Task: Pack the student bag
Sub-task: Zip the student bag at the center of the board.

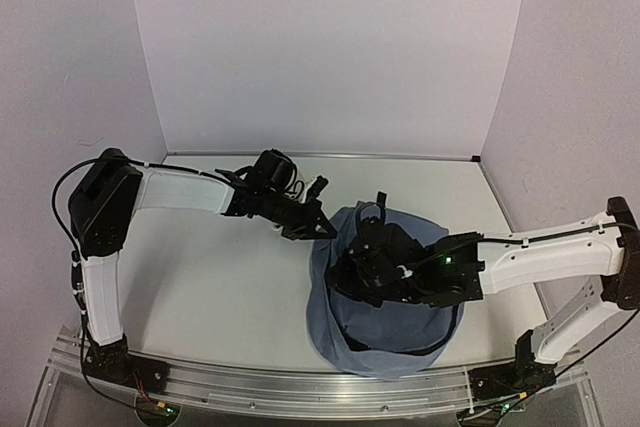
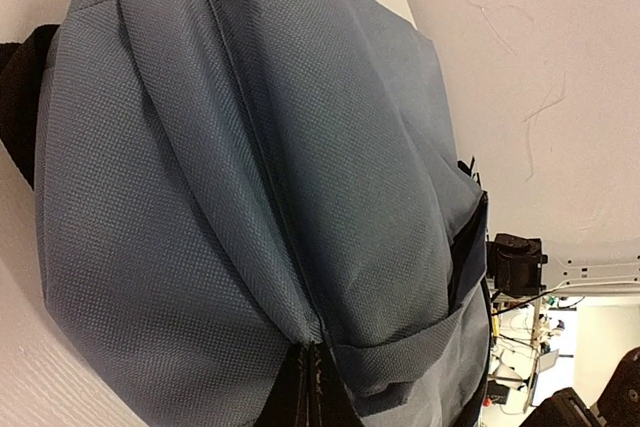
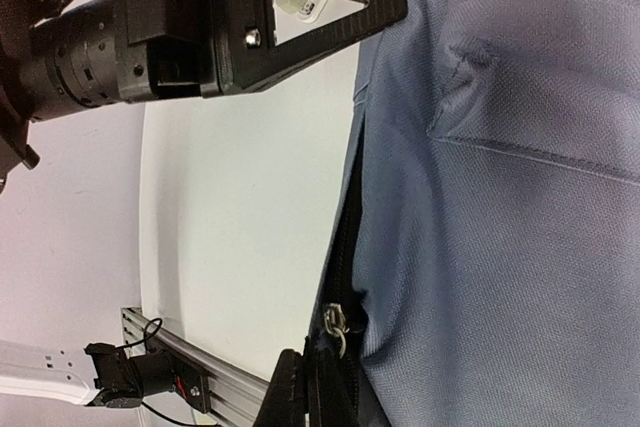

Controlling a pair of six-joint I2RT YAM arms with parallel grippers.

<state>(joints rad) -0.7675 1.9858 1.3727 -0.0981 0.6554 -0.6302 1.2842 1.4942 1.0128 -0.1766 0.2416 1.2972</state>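
Observation:
The student bag point(image 1: 392, 332), grey-blue fabric, lies flat on the white table at the right of centre. My left gripper point(image 1: 324, 230) is at its far left edge. In the left wrist view the bag point(image 2: 250, 147) fills the frame, and the left gripper point(image 2: 306, 349) is shut on a pinched fold of it. My right gripper point(image 1: 338, 282) rests on the bag's left side. In the right wrist view it point(image 3: 310, 357) is shut on the bag's point(image 3: 500, 247) zip edge, just below the metal zip slider point(image 3: 335, 319). The left gripper point(image 3: 385, 2) shows above. The bag's inside is hidden.
An aluminium rail point(image 1: 300, 382) runs along the near table edge under both arm bases. White walls close off the back and both sides. A black strap loop point(image 1: 378, 209) sticks out at the bag's far end. Bare white table point(image 1: 220, 277) lies left of the bag.

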